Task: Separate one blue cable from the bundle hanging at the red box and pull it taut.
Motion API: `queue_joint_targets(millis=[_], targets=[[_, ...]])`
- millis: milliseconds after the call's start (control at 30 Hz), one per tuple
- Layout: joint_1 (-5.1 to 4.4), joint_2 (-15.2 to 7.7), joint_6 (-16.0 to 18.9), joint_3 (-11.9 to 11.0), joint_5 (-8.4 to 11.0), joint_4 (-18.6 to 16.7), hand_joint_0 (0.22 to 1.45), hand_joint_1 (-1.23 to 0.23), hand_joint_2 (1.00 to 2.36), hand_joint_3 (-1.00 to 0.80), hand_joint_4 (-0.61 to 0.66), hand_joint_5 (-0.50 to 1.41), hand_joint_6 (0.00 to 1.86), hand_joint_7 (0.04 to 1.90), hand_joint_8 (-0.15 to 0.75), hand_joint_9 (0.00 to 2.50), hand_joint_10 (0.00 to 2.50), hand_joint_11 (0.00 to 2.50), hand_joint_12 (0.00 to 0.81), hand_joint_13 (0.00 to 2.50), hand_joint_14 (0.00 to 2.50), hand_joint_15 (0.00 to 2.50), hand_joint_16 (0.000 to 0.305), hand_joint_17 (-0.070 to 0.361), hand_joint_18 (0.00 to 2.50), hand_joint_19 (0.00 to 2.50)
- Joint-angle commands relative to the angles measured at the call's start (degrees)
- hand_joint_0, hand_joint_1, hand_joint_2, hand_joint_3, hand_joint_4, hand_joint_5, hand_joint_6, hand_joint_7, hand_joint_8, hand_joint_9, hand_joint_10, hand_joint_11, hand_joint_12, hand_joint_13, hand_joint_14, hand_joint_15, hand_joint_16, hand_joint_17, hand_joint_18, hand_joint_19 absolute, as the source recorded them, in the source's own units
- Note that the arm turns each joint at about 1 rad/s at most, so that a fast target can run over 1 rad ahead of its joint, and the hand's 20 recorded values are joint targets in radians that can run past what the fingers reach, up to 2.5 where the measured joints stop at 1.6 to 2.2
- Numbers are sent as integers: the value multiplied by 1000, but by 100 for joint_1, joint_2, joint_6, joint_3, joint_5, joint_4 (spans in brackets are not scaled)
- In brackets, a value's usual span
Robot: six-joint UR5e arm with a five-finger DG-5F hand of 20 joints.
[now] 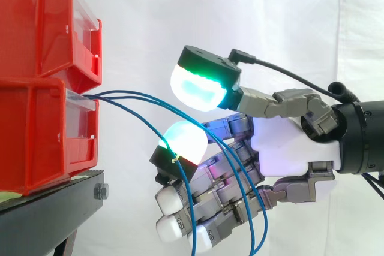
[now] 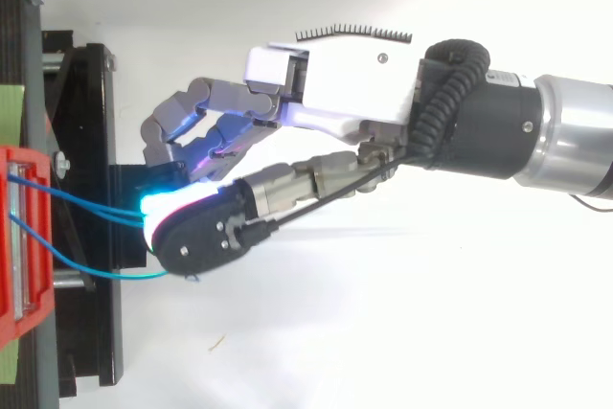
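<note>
Two, poss. three, thin blue cables [image 1: 129, 93] loop thru curled hand [image 1: 288, 148].

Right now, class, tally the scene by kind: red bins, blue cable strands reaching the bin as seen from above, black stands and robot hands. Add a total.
Red bins: 2
Blue cable strands: 3
Black stand: 1
Robot hand: 1
Total: 7

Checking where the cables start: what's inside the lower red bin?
Blue cables run out over the front edge of the lower red bin toward the robot hand. The bin's red walls hide their ends and anything else inside.
</note>
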State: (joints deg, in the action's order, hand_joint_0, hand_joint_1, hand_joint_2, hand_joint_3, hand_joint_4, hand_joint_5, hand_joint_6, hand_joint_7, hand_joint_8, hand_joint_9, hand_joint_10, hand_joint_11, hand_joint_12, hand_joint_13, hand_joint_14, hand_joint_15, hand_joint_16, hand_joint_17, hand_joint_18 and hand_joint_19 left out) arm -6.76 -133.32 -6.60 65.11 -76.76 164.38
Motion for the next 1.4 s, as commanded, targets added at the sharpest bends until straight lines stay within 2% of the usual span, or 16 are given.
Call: queue_joint_targets(millis=[0, 133, 200, 333, 433, 633, 800, 900, 1000, 1067, 1133, 1300, 1367], targets=[[-9, 8, -8, 1, 4, -2, 580, -366, 1000, -500, 125, -185, 881, 1091, 302, 752, 16, 563, 387, 659, 10, 267, 50, 112, 726, 284], [-1, -1, -8, 1, 4, -2, 627, -401, 1000, -500, 112, -199, 867, 1088, 285, 740, 17, 555, 381, 649, 10, 273, 49, 110, 706, 295], [-9, -1, -8, 1, 4, -2, 631, -509, 1000, -500, 124, -201, 868, 1097, 287, 732, 18, 571, 383, 641, 10, 283, 49, 109, 688, 299], [-9, -1, -8, 1, 4, -2, 610, -669, 1010, -305, 120, -202, 889, 1117, 299, 731, 16, 569, 388, 635, 11, 278, 50, 112, 692, 294], [-9, -1, -8, 1, 4, -2, 611, -706, 1010, -259, 117, -199, 897, 1117, 314, 739, 15, 586, 404, 651, 10, 279, 53, 118, 715, 280], [-9, -1, -8, 1, 4, -2, 650, -807, 1010, -298, 84, -204, 899, 1176, 305, 728, 16, 590, 389, 647, 10, 279, 50, 112, 694, 280], [-9, -1, -8, 10, 4, -2, 686, -838, 1005, -400, 81, -206, 904, 1137, 300, 719, 18, 591, 388, 647, 10, 272, 49, 111, 710, 263], [-9, -1, 1, 10, 4, -2, 724, -861, 1000, -497, 77, -205, 910, 1181, 302, 723, 16, 590, 384, 652, 10, 270, 49, 111, 729, 250], [-9, -1, -8, 10, 4, -2, 760, -861, 1000, -500, 50, -205, 912, 1150, 302, 727, 16, 584, 380, 663, 10, 263, 49, 111, 747, 241], [-9, -1, -8, 10, 4, -2, 783, -870, 1000, -500, 0, -206, 902, 1306, 302, 727, 16, 585, 379, 671, 10, 267, 49, 110, 753, 242], [-9, -1, -8, 10, 4, -2, 799, -869, 1001, -481, -18, -211, 910, 1345, 300, 725, 18, 582, 381, 670, 10, 264, 49, 110, 748, 236], [-18, -1, -8, 10, 21, -37, 811, -856, 1000, -500, 1, -217, 930, 1201, 298, 715, 16, 585, 383, 668, 10, 258, 49, 110, 749, 234], [-27, -1, -8, 10, 47, -72, 796, -867, 1000, -500, 68, -213, 927, 1111, 296, 714, 16, 574, 382, 672, 9, 253, 49, 111, 771, 217]])
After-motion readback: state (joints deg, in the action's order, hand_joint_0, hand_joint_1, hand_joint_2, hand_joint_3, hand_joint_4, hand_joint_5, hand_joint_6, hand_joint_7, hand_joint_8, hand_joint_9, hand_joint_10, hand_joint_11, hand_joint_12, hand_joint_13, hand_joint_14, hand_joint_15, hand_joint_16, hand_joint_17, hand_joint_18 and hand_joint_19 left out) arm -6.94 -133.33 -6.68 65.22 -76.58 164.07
